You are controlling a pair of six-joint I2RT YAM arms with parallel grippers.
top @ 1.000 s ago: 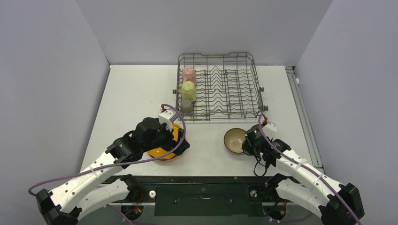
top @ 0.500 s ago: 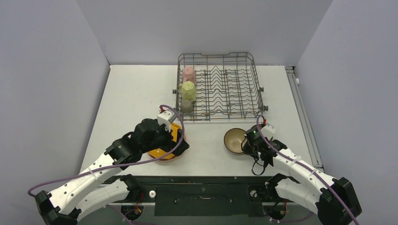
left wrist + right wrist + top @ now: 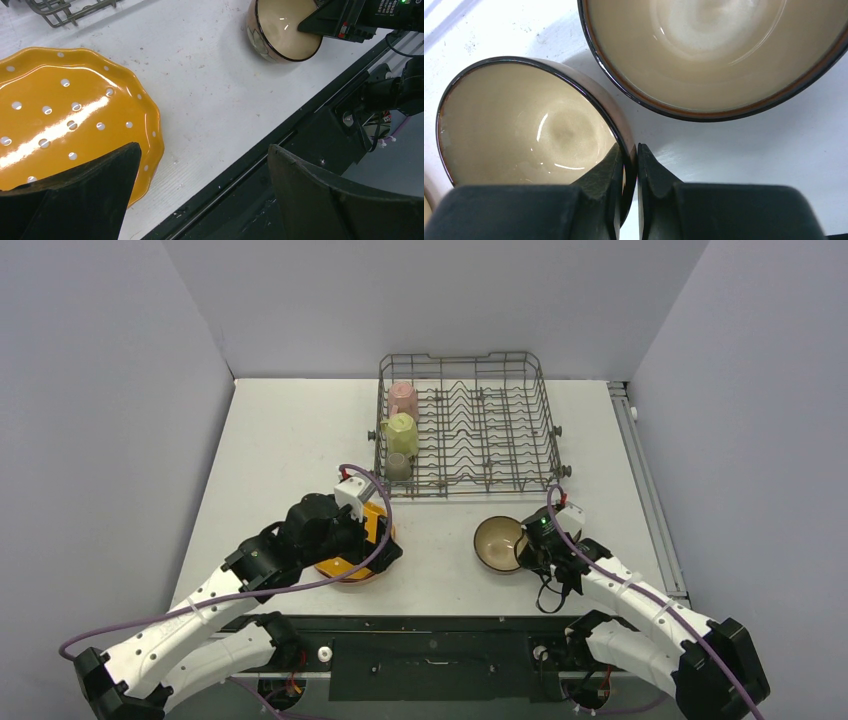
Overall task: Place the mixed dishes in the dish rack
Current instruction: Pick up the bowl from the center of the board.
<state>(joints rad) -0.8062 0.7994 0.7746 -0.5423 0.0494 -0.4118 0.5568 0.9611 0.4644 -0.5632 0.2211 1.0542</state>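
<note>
Pinching the brown bowl (image 3: 534,125) rim at lower left with right gripper (image 3: 628,150) — holding left gripper (image 3: 202,150) spread wide over orange plate (image 3: 60,110).

- scalloped plate (image 3: 75,115): orange with white dots
- nearer bowl (image 3: 534,125): dark brown outside, glossy tan inside
- farther bowl (image 3: 719,50): dark brown rim, tan inside
- pink mug (image 3: 403,398): plain pink
- pale yellow mug (image 3: 401,432): plain pale yellow
- small cup (image 3: 398,466): grey-olive
- dish rack (image 3: 490,430): grey wire
- table (image 3: 290,440): white
</note>
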